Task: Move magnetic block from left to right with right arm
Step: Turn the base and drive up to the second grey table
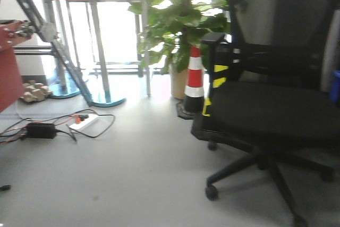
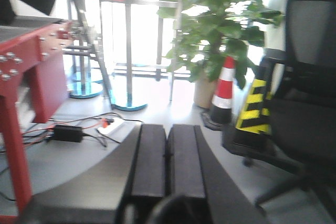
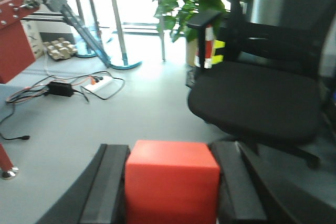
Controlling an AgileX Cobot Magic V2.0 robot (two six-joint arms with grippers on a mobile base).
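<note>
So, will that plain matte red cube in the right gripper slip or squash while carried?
Probably rigid: the plain matte red cube shows sharp edges where the right gripper clamps it. Flat faces against flat fingers should resist twisting, though smooth sides might slide. Unlikely to roll once set down.

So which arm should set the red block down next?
The right one. The right claw holds the red block between its fingers, while the left claw is shut with nothing in it.
</note>
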